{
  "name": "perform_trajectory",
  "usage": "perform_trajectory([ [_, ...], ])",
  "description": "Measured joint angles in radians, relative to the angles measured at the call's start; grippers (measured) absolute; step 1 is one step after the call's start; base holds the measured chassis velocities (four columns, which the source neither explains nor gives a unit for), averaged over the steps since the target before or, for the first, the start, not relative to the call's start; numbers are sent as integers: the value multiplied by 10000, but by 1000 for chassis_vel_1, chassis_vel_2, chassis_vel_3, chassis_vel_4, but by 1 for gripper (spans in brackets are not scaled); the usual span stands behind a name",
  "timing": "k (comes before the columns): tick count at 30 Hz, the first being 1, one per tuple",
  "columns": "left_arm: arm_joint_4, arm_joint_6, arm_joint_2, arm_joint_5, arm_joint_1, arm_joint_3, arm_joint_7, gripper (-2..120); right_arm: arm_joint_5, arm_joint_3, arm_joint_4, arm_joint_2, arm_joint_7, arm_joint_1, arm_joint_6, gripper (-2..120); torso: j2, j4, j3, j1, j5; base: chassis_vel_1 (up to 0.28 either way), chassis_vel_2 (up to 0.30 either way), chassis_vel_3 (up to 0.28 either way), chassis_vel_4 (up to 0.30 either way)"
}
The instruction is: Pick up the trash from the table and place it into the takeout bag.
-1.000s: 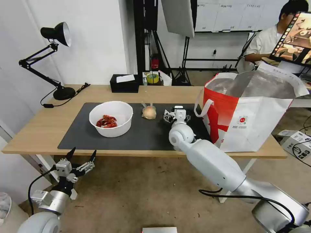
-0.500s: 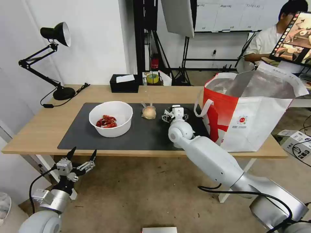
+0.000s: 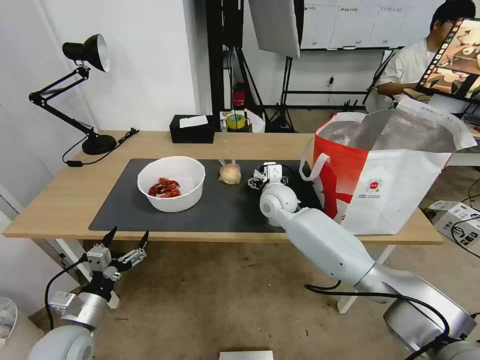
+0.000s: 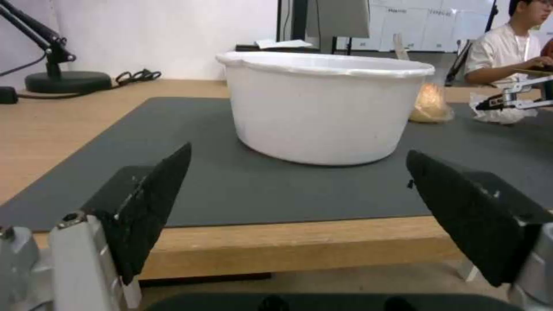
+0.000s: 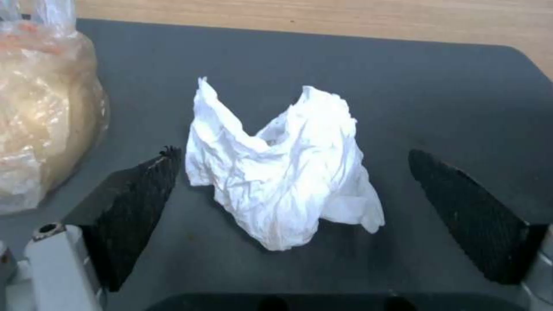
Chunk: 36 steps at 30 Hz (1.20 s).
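Observation:
A crumpled white tissue point(image 5: 282, 168) lies on the dark grey mat point(image 5: 461, 86). My right gripper point(image 5: 291, 152) is open, with one finger on each side of the tissue and neither touching it. In the head view that gripper point(image 3: 266, 176) hovers low over the mat between the small clear bag with a tan lump point(image 3: 230, 173) and the takeout bag point(image 3: 395, 170). The white bowl with red shells point(image 3: 171, 190) stands on the mat's left half. My left gripper point(image 3: 122, 246) hangs open just in front of the table's point(image 3: 150, 142) front edge, facing the bowl point(image 4: 322, 108).
The takeout bag stands open at the table's right end, close to my right arm. At the back edge sits a black tissue box point(image 3: 192, 129), with a black desk lamp point(image 3: 85, 90) at the back left. Bare mat point(image 3: 225, 210) lies in front of the bowl.
My right arm has reached slightly farther in and to the left, bringing its open gripper around the tissue. The left arm has hardly moved.

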Motion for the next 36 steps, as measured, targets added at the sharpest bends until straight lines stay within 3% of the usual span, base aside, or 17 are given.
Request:
perform_trajectory([
  [25,38,7,116,-1,-5,46,-6,100,16,22,-321,175,-251,-25,-83,99,0,0,0,0,0,0,0,0,0],
  [36,119,7,130,-6,-129,233,-4,100,-29,80,-142,204,-189,-263,7,58,1,3,-2,-1,0,0,0,0,0],
])
